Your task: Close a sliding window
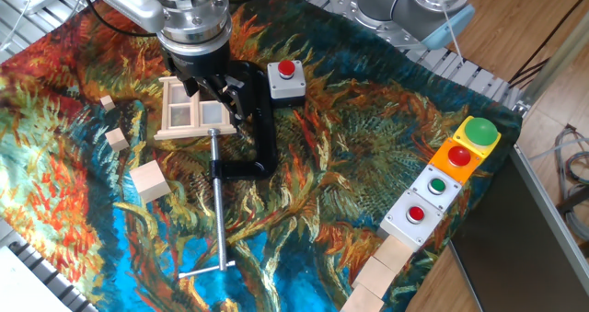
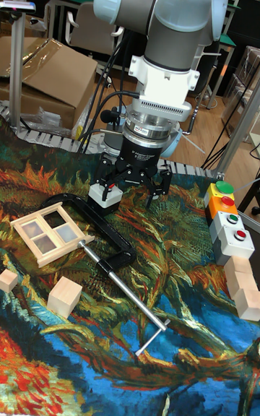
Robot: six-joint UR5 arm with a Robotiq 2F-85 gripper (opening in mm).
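Observation:
The sliding window (image 1: 189, 119) (image 2: 49, 232) is a small pale wooden frame with rectangular panes, lying flat on the colourful cloth at the left. My gripper (image 1: 215, 95) (image 2: 134, 186) hangs over the window's far right corner in the fixed view. In the tall fixed view it is raised above the cloth, to the right of and behind the window. Its fingers (image 2: 108, 179) are spread apart and hold nothing. The gripper body hides part of the window's far edge in the fixed view.
A black C-clamp (image 1: 255, 132) (image 2: 101, 228) with a long metal rod (image 1: 219, 211) lies against the window's right side. A grey box with a red button (image 1: 286, 80) sits behind it. Wooden cubes (image 1: 150, 181) (image 2: 65, 295) lie left; coloured button boxes (image 1: 451, 169) (image 2: 225, 221) stand at right.

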